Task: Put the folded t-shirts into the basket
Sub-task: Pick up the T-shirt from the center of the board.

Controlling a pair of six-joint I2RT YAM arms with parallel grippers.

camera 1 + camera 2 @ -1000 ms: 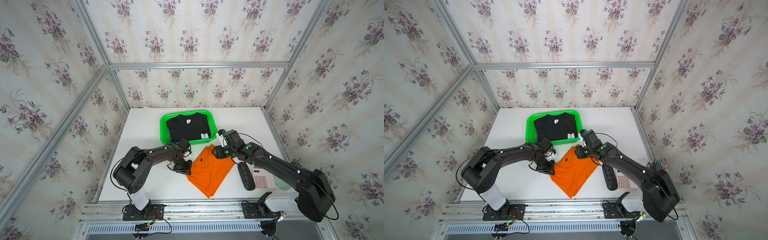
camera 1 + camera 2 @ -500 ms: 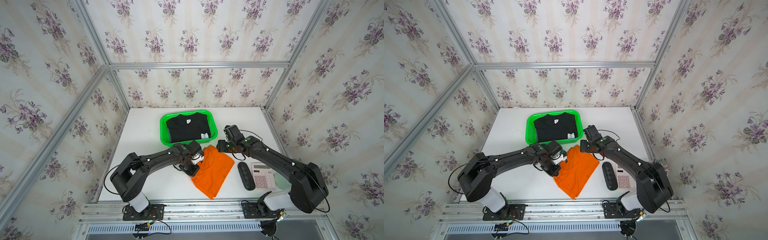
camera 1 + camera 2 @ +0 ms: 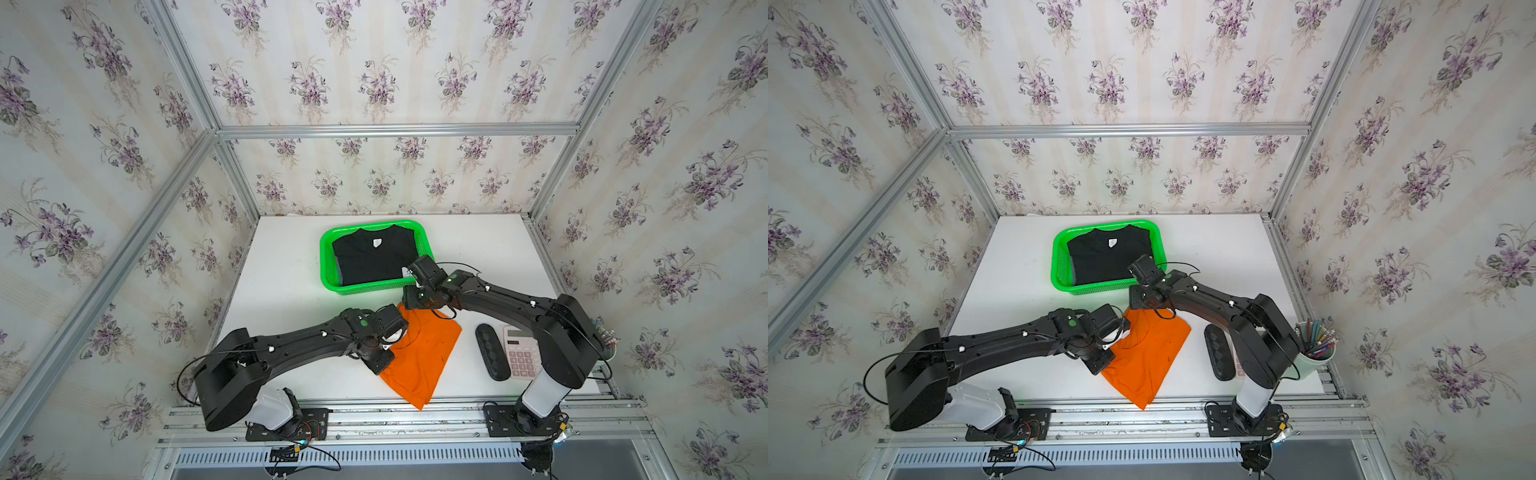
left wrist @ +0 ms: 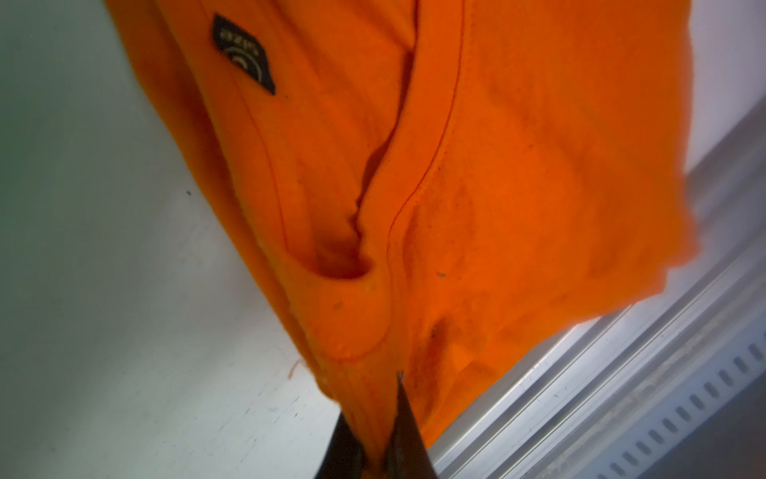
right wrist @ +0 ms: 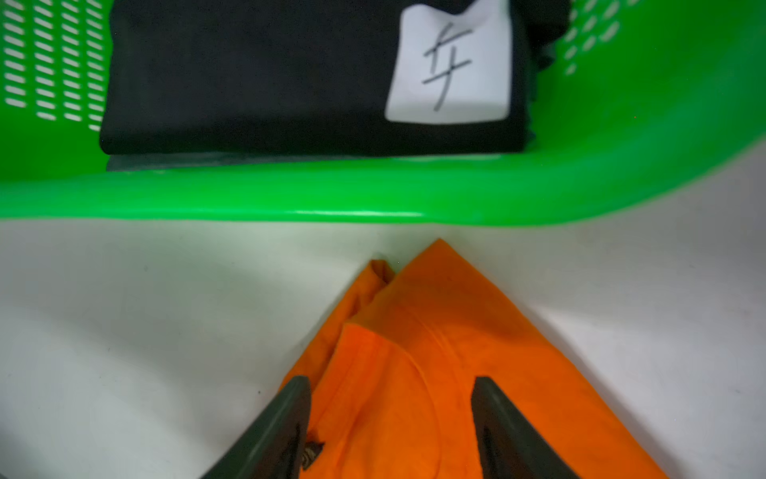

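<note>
Orange t-shirt [image 3: 419, 357], pinched by the left gripper [image 4: 373, 439], right gripper [image 5: 391, 414] spread astride its basket-side corner: lifted one-sided, it may unfold and snag the basket [image 3: 374, 287] rim.

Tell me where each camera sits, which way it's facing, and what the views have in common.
Both top views: high up, looking down at the table; the left arm and right arm show whole.
Left wrist: behind the left gripper, facing the orange shirt it pinches; fingertips show.
Right wrist: behind the right gripper, open over the shirt's corner, facing the basket and black shirt.
Shared: every view shows the orange shirt.
</note>
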